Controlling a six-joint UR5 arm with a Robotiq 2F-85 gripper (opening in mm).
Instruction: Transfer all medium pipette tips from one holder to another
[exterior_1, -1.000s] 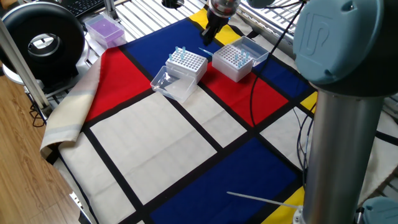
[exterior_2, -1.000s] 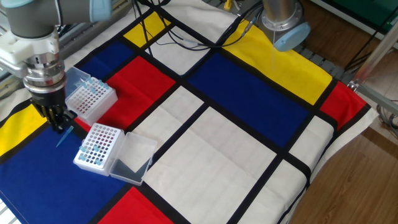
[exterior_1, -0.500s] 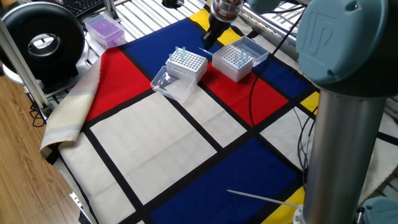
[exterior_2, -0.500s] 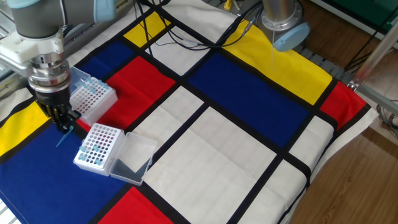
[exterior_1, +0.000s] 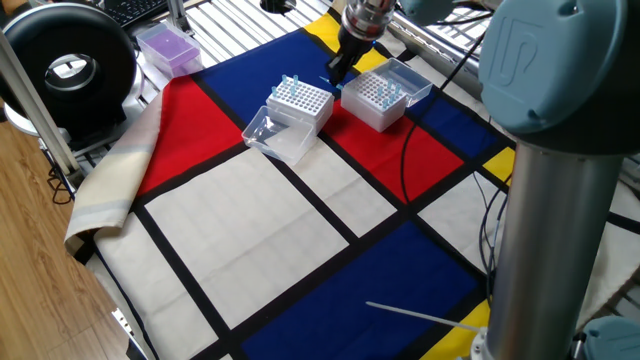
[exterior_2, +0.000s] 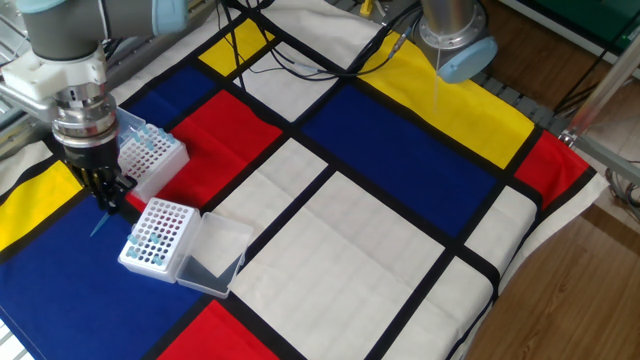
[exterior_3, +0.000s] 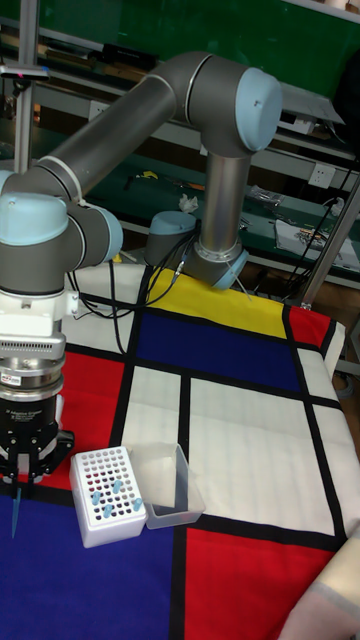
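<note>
Care with alignment matters most here: the pincer (exterior_2: 108, 192) is close to a single pale-blue tip (exterior_2: 100, 222) that lies on the cloth by the fingers, and once gripped it should be kept vertical and centred over an empty hole of the target holder before any descent, since a slanted tip would likely catch on the perforated top. In the other fixed view the pincer sits at the left of the frame, between the far holder (exterior_2: 147, 158) with its clear lid behind it and the near holder (exterior_2: 155, 235) lower down, whose open lid (exterior_2: 211, 257) lies to its right. The tip lies on the blue cloth just left of the near holder, not over either grid. The remaining medium pipette tips (exterior_1: 289, 87) stand in a small cluster in one corner of the left-hand holder in one fixed view, and a few more (exterior_1: 387, 91) stick up from the right-hand holder (exterior_1: 383, 94). Which box is the destination I cannot tell. The bench (exterior_2: 400, 230) is draped in a colour-block cloth.
</note>
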